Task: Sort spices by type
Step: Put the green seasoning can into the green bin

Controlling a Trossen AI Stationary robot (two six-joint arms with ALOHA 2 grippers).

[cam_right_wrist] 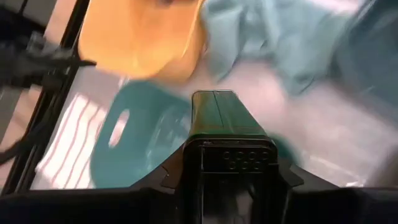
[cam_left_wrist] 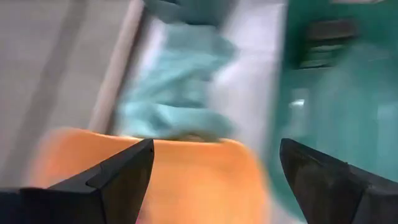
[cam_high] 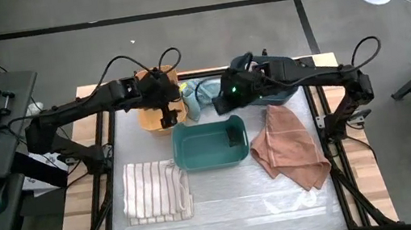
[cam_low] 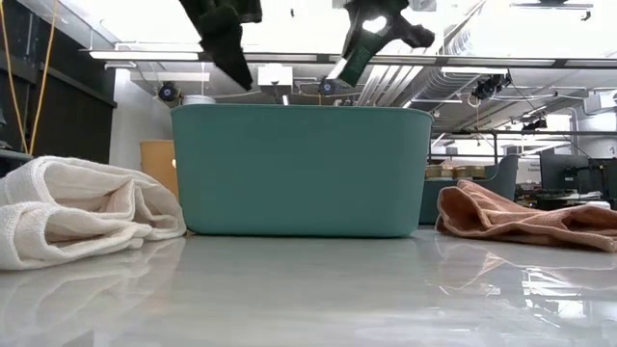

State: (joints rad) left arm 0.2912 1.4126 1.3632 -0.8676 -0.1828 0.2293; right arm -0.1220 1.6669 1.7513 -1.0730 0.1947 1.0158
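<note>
Glossy tabletop [cam_low: 308, 289], smooth plastic teal bin [cam_low: 301, 172], ribbed striped cloth [cam_high: 156, 191].

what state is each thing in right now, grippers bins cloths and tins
left gripper: open, empty, over the orange bin
right gripper: shut on a black tin, above the table
teal bin: upright, one black tin inside
striped cloth: folded
pink cloth: crumpled
light teal cloth: bunched

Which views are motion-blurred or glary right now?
Left wrist view: heavy motion blur, orange bin and teal cloth smeared. Right wrist view: background blurred, the black tin in the right gripper sharp. Low view: blown-out ceiling lights, glossy table mirrors the teal bin. High view: sharp, mild glare on the tabletop.
</note>
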